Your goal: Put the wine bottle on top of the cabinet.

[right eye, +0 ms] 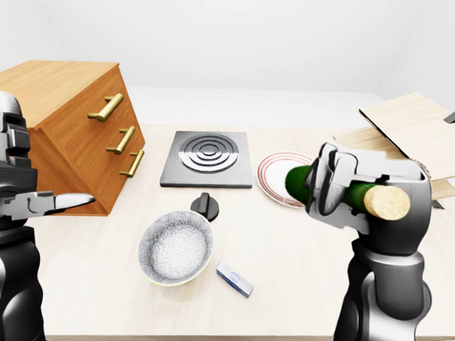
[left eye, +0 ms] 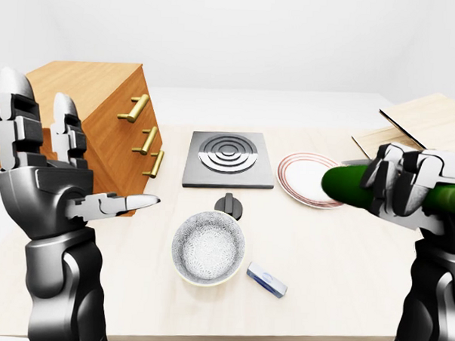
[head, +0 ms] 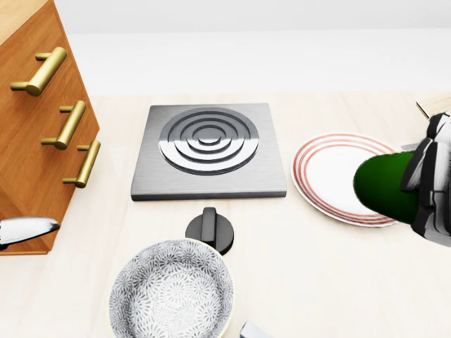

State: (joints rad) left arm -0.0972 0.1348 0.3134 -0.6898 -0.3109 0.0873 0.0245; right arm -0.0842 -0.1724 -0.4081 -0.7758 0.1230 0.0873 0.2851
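Gripping the wine bottle [right eye: 340, 190] sideways in our right hand [right eye: 362, 193], fingers wrapped round it, cork end toward us, above the table [right eye: 298, 279] beside the plate [right eye: 276, 176]. Left hand [left eye: 49, 185] is spread wide beside the cabinet [right eye: 71, 126].

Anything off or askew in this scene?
Only one thing: the wine bottle lies sideways in the right hand, corked end toward the camera, base over the plate. It needs turning upright before it goes on the cabinet. The bowl, the burner and the knob sit square; nothing is spilled.
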